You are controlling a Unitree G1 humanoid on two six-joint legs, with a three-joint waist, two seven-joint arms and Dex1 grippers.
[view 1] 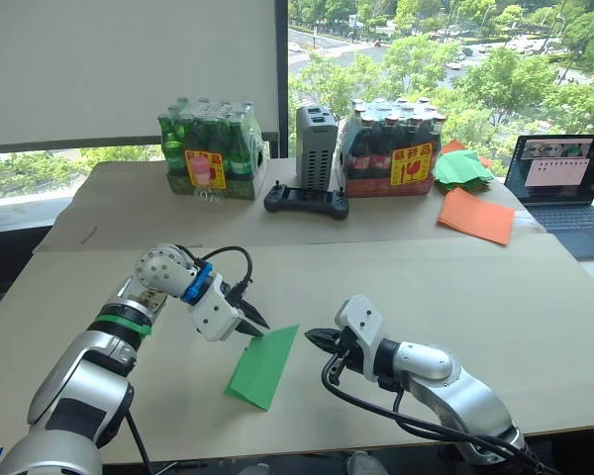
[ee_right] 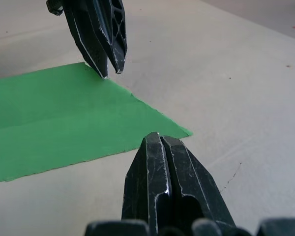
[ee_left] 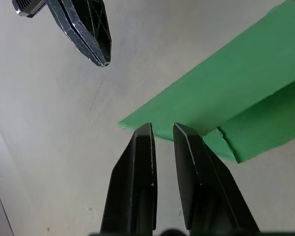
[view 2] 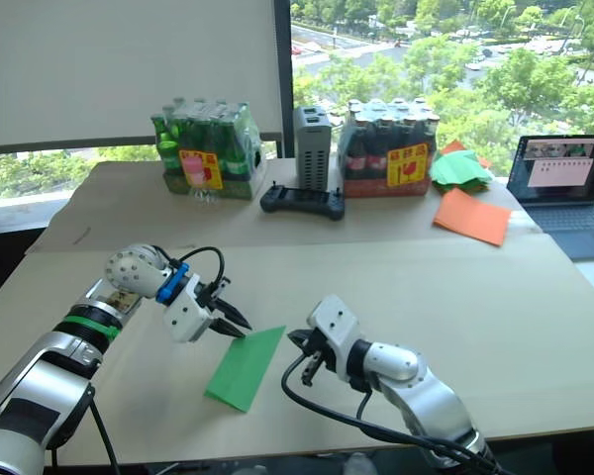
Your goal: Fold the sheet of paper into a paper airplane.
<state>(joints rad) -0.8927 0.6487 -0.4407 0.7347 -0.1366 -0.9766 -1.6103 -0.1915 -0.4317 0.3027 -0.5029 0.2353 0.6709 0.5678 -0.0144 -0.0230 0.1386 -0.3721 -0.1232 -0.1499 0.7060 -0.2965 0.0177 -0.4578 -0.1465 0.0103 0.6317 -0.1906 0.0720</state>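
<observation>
Jaws beside folded green sheet of paper (view 1: 262, 366)

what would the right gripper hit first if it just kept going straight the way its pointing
Most likely the near corner of the green sheet of paper lying just ahead of the shut right gripper. Beyond it stands the left gripper, tips at the sheet's far corner. Depth is hard to judge.

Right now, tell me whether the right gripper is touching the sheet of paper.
Apart. In the left eye view, bare table shows between the right gripper and the sheet of paper.
</observation>
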